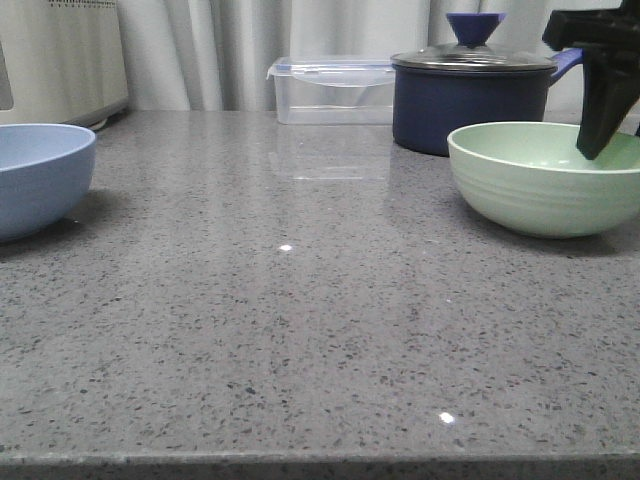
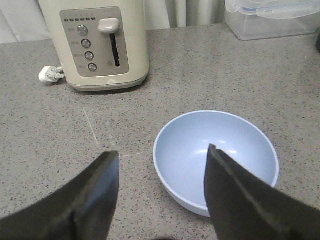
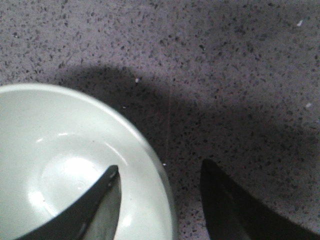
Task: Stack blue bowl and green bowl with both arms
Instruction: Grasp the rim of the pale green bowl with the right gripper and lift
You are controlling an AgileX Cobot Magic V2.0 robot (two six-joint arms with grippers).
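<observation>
The green bowl (image 1: pixel 550 178) was seen at the counter's (image 1: pixel 300 330) right, its rim straddled by the spread right end effector (image 3: pixel 160 200), seemingly without contact. The blue bowl (image 2: pixel 216 159) sat far left, the left end effector (image 2: pixel 162 192) held wide above it.

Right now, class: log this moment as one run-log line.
left gripper: open, above blue bowl | right gripper: open, straddling green bowl rim | bowls: apart, unstacked
</observation>
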